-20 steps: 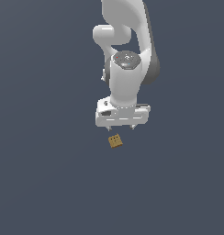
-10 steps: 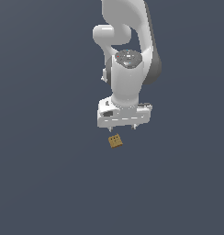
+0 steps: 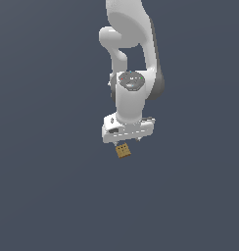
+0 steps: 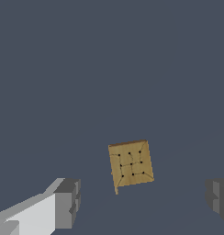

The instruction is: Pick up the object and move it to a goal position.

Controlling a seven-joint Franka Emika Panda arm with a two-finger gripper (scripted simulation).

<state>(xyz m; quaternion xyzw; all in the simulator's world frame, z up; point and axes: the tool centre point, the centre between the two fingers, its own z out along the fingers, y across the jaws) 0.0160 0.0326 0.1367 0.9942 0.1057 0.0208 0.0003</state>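
Note:
The object is a small tan-brown cube [image 3: 123, 151] with dark dots on its upper face, lying on the flat grey surface. In the exterior view it shows just below the white gripper [image 3: 127, 139], partly under the hand. In the wrist view the cube [image 4: 130, 163] lies between the two grey fingertips, which stand wide apart, one fingertip [image 4: 68, 202] on one side and the other at the frame edge. The gripper is open and empty and touches nothing. The cube is turned slightly relative to the fingers.
A plain dark grey surface [image 3: 53, 186] fills both views. The white arm [image 3: 133, 59] rises above the gripper. No other objects or edges show.
The gripper has shifted slightly toward the exterior view's left and a little lower, closer over the cube. The cube has not moved.

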